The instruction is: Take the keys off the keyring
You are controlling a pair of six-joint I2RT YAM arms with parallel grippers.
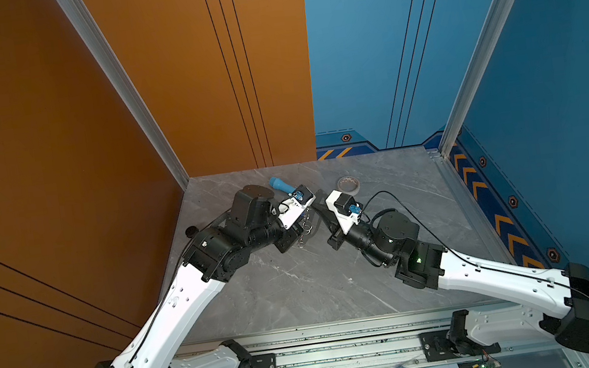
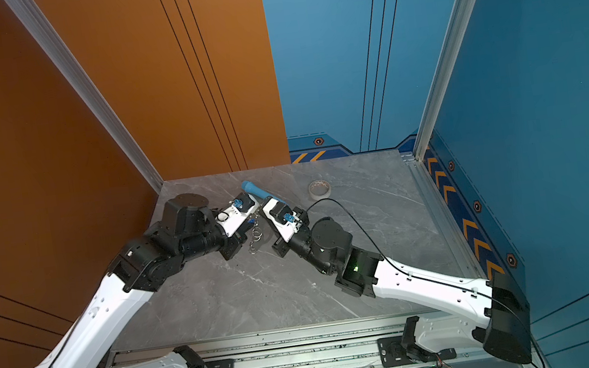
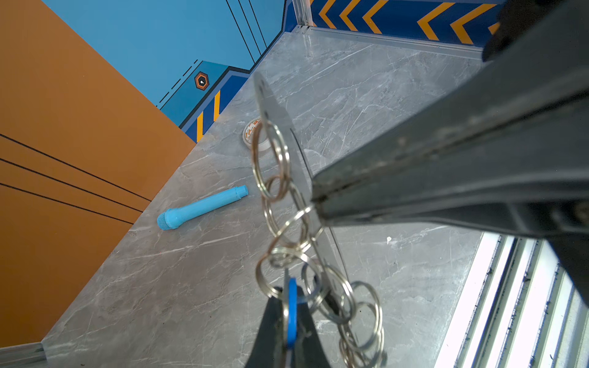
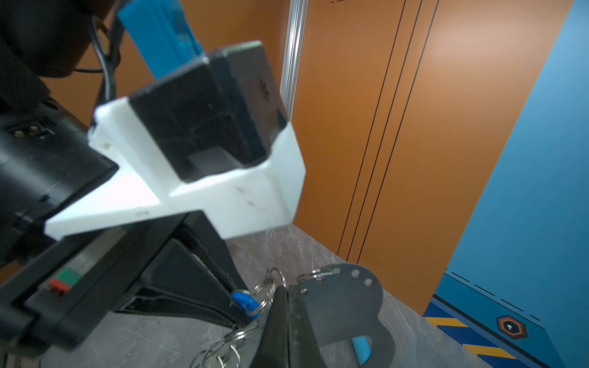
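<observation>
Keyring (image 3: 274, 105) held for unhooking
Right gripper (image 3: 317, 200) clamps it steady; left gripper (image 3: 290, 306) pinches the keys (image 4: 243, 302) to pull them free.

Two white-shelled arms (image 1: 171, 317) with black joints (image 1: 217, 253), black cables (image 1: 383, 192), blue wrist connectors (image 1: 354, 209).

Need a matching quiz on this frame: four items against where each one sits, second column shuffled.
Items
1. blue key tag
2. keyring plate
3. blue tube
4. tape roll

Places
A. loose on the table, in front of the blue back wall
B. clamped in the right gripper
C. loose on the table, in front of the orange back wall
D. clamped in the left gripper

Pairs: 1-D, 2-B, 3-C, 4-A
</observation>
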